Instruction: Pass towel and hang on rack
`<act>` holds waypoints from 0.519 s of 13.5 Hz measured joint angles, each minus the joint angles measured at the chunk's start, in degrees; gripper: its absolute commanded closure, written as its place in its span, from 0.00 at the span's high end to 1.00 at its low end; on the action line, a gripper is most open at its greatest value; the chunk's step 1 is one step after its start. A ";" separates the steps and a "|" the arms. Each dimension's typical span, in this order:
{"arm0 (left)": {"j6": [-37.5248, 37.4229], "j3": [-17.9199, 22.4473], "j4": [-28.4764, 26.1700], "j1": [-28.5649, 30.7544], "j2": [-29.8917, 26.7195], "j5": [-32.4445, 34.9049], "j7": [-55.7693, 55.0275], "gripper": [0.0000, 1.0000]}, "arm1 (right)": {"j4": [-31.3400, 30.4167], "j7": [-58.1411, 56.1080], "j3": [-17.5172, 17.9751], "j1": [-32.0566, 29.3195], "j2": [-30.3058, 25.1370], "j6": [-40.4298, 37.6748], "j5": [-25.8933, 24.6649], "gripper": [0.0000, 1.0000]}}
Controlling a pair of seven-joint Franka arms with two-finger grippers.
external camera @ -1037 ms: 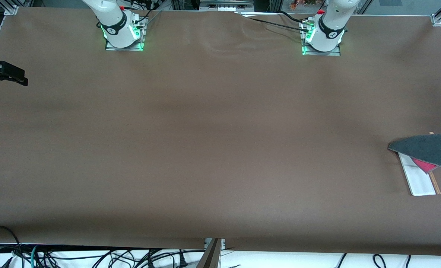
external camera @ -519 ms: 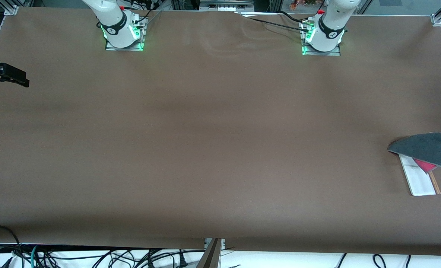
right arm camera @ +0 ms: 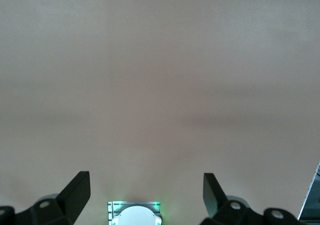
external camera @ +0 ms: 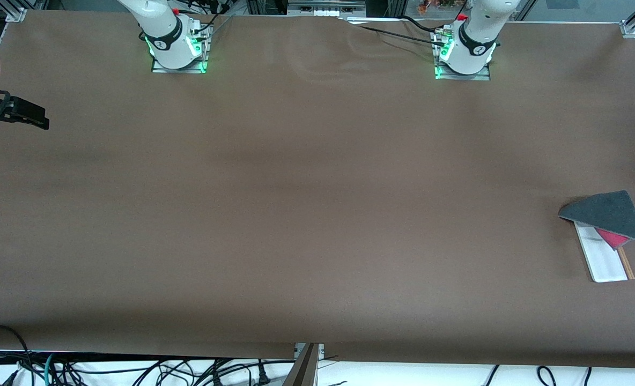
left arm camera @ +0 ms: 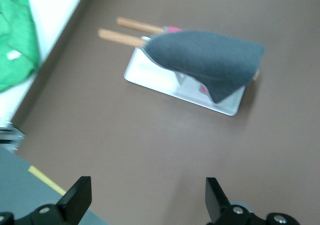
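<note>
Towel: the towel (external camera: 607,215) lies draped grey side up over the rack (external camera: 606,259) at the left arm's end of the table (external camera: 317,187); only a small pink corner shows under it.
Hidden: the crossbar and the upper ends of the two wooden rods are covered by the cloth.
Left gripper: left gripper (left arm camera: 145,200) is out of the front view; its wrist view shows it over bare table near the rack, fingers spread wide, holding nothing.
Right gripper: right gripper (right arm camera: 145,195) hangs at the right arm's end, fingers wide apart, empty.
Change: a second ago the towel ran off the view's edge; now it has dropped into a compact fold, free of the gripper.
</note>
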 measured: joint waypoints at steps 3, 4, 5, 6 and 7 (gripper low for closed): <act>-3.26 -0.27 1.14 -1.73 -2.23 0.00 -5.75 1.00 | 0.00 0.00 0.04 0.06 0.00 0.00 0.00 1.00; -4.45 -0.29 1.23 -2.54 -3.23 0.00 -7.61 1.00 | 0.00 0.00 0.04 0.08 0.00 0.00 0.00 1.00; -5.36 -0.32 1.29 -3.63 -4.26 0.01 -9.54 1.00 | 0.00 0.00 0.04 0.10 0.00 0.01 0.01 1.00; -6.43 -0.36 1.36 -4.99 -5.30 0.01 -12.15 1.00 | 0.00 0.00 0.05 0.11 0.00 0.02 0.01 1.00; -7.86 -0.35 1.38 -6.55 -6.37 0.04 -15.27 1.00 | 0.00 0.00 0.05 0.12 0.00 0.04 0.01 1.00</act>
